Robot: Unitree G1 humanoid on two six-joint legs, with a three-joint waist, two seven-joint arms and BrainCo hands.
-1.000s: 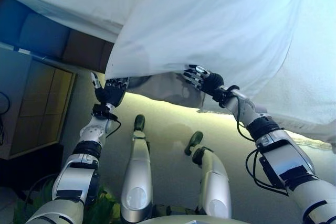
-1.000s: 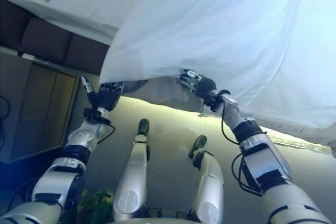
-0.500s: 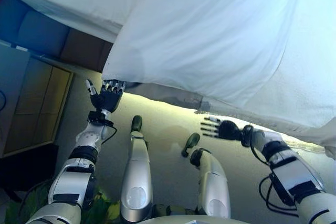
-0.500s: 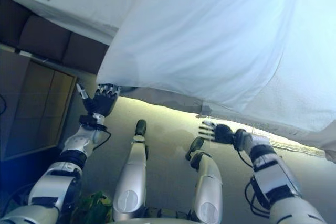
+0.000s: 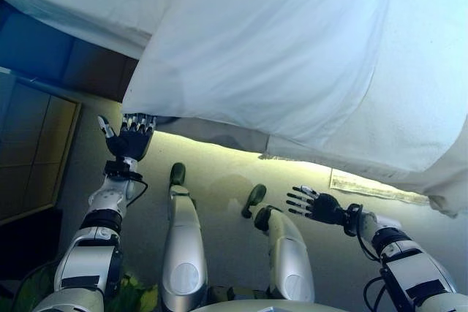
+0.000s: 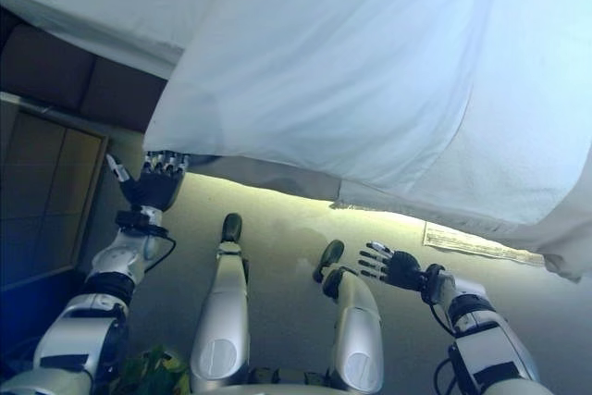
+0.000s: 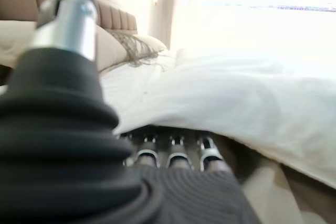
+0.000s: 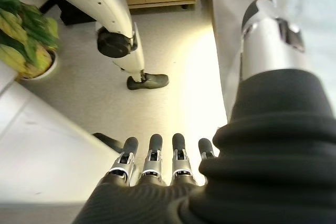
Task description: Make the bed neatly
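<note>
Right fingers: spread and straight on the right hand [image 5: 319, 207], holding nothing; the right wrist view shows them stretched over bare floor [image 8: 173, 51].
Left fingers: on the left hand [image 5: 129, 135], tips tucked just under the duvet's lower corner; straight in the left wrist view [image 7: 173, 153], but the tips are hidden by the cloth, so a grip cannot be told.
Change, right side: a second ago open at the duvet's hem; half a second ago already clear of it and open; now lower and farther back, well apart from the cloth.
Change, left side: at the same corner throughout, at about the same height.
Duvet [image 5: 292, 56]: white, spread over the bed [image 7: 136, 85], its near edge hanging over the bedside with a darker layer [image 5: 219, 133] showing beneath; a fold of it hangs lower at the far right.
Pillow: a pale one with a fringe [image 7: 123, 48] lies at the head of the bed by the padded headboard [image 7: 113, 19].
Surroundings: wooden cabinet [image 5: 29, 158] beside the bed; potted plant [image 8: 23, 30] on the floor.
Meaning for the task: judged a release after a pull on the near hem; this stretch looks smooth, with the right-hand droop and the left corner probably still to be squared.
</note>
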